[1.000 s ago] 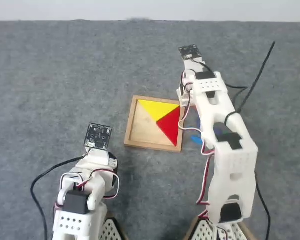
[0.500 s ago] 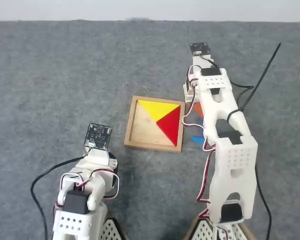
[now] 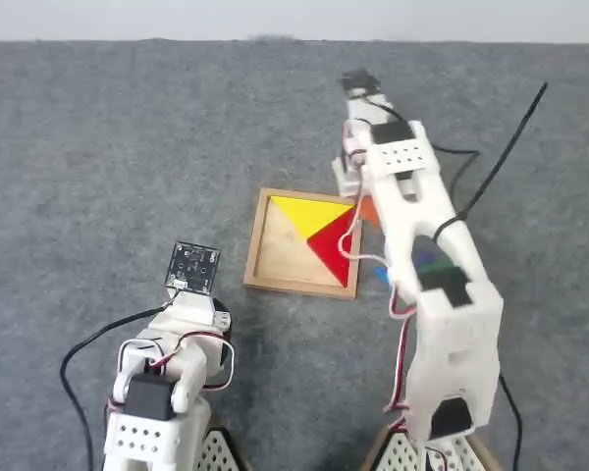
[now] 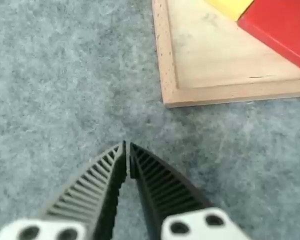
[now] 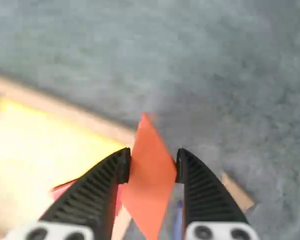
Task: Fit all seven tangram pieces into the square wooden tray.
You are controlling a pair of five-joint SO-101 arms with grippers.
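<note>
- The square wooden tray [image 3: 299, 287] lies flat on the grey, felt-like tabletop [image 3: 128, 147]. It has a pale raised rim and a smooth bare floor.
- Inside the tray we see two pieces. A large flat yellow triangle [image 3: 309, 213] fills the far side. A large flat red triangle [image 3: 334, 247] fills the side nearest the right arm, and the two meet along one slanted edge.
- The rest of the tray's floor is plain light wood with faint grain.
- The right gripper [image 5: 152, 155] is clamped on an orange flat piece with pointed ends [image 5: 149, 170]. Its black ribbed fingers press on the piece's two opposite edges.
- We see the orange piece held over the tray's far corner on the right arm's side, by the yellow triangle. It overlaps the rim there.
- A small blue piece [image 3: 381, 274] lies on the tabletop just outside the tray, beside the red triangle and partly under the right arm.
- The left gripper [image 4: 127, 146] has its ribbed black fingers pressed together on nothing. It sits low over the tabletop, just off the tray's near corner.
</note>
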